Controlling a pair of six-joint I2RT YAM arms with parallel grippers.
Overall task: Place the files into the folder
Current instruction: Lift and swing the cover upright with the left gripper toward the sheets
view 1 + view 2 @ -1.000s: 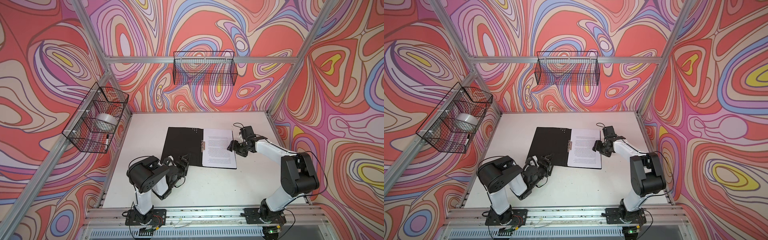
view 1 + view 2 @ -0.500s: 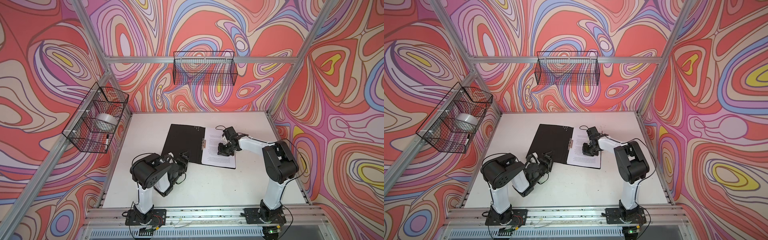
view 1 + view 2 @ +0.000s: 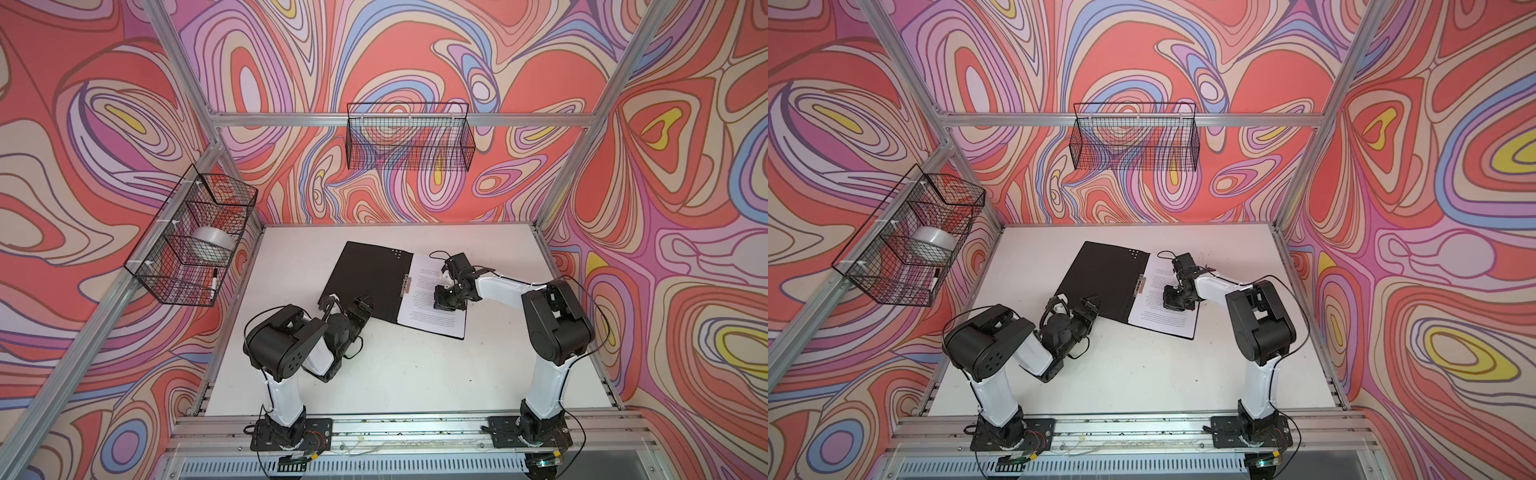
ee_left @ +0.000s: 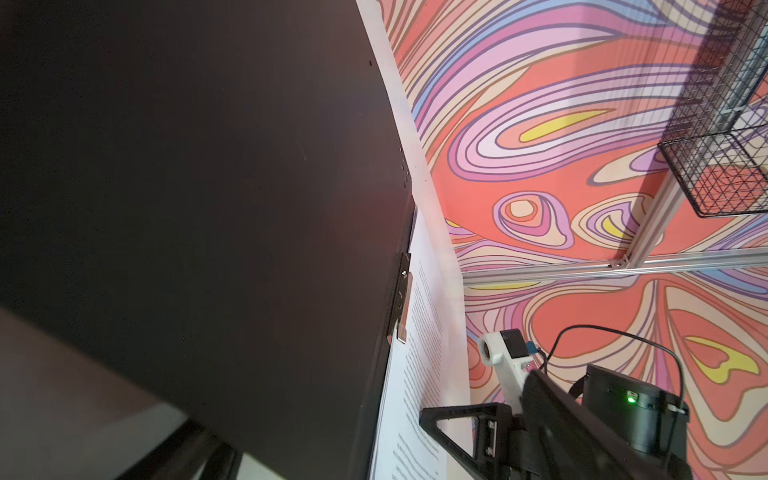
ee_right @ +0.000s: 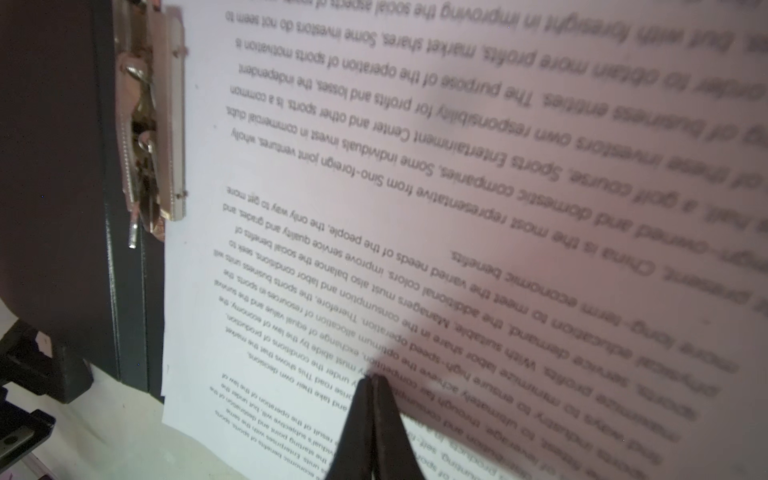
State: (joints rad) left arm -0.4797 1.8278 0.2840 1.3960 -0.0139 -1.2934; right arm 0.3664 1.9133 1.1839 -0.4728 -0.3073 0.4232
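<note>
The white worktop [image 3: 415, 374] carries all task items. 2 wire baskets hang on the walls: the rear basket [image 3: 409, 141] on the back wall and the side basket [image 3: 191, 245] on the left wall. The folder [image 3: 365, 278] lies open near the centre of the worktop with its black inside faces up. The files [image 3: 430, 320] lie as printed white sheets on the right half of the folder. The left gripper [image 3: 362, 302] sits at the near left corner of the folder's left cover. Its jaws are spread wide, and contact with the cover cannot be told. The right gripper [image 5: 372, 382] points down at the files near the middle of the page. Its jaws are fully closed, pads together, with the tips meeting the top sheet. A tape roll [image 3: 212, 247] sits in the side basket. The metal clip [image 5: 153, 120] stands at the folder's spine, and its bar overlaps the spine-side edge of the files. A marker [image 3: 214, 284] stands in the side basket, in the compartment next to the tape roll.
</note>
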